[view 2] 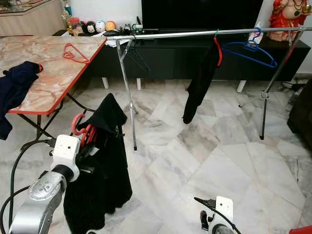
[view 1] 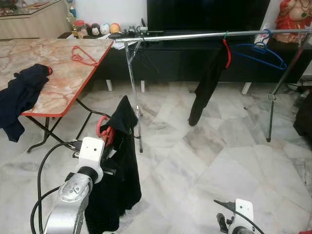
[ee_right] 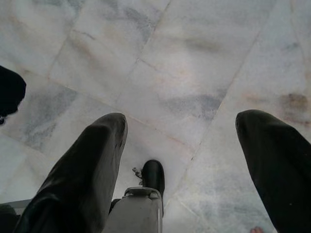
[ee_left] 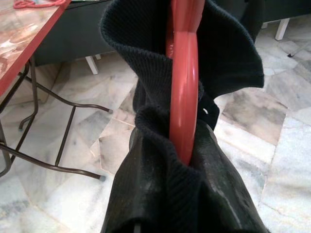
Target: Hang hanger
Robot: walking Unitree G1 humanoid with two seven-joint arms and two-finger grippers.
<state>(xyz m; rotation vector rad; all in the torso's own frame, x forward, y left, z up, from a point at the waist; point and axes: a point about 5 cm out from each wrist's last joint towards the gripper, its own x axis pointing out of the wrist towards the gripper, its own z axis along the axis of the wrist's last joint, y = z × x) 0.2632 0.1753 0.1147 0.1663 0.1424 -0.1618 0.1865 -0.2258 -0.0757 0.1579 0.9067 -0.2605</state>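
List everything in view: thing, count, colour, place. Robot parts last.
rail: 1, chrome, across the room before the TV stand
hung garment: 1, black, on a red hanger on the rail
blue hanger: 1, bare, on the rail
table: 1, marble top with red edge, left
red hanger: 1, on the table
dark cloth: 1, over the table's edge
held garment: 1, black, on a red hanger
left gripper: shut on the held garment's hanger
right gripper: open, over the floor

Red hanger (view 1: 104,130) under a black garment (view 1: 118,175), silver rail (view 1: 204,35) at twelve o'clock, blue hanger (view 1: 259,51) at one, white-grey marble floor (view 1: 219,151), table (view 1: 58,78) perhaps pink-marbled, red-edged.
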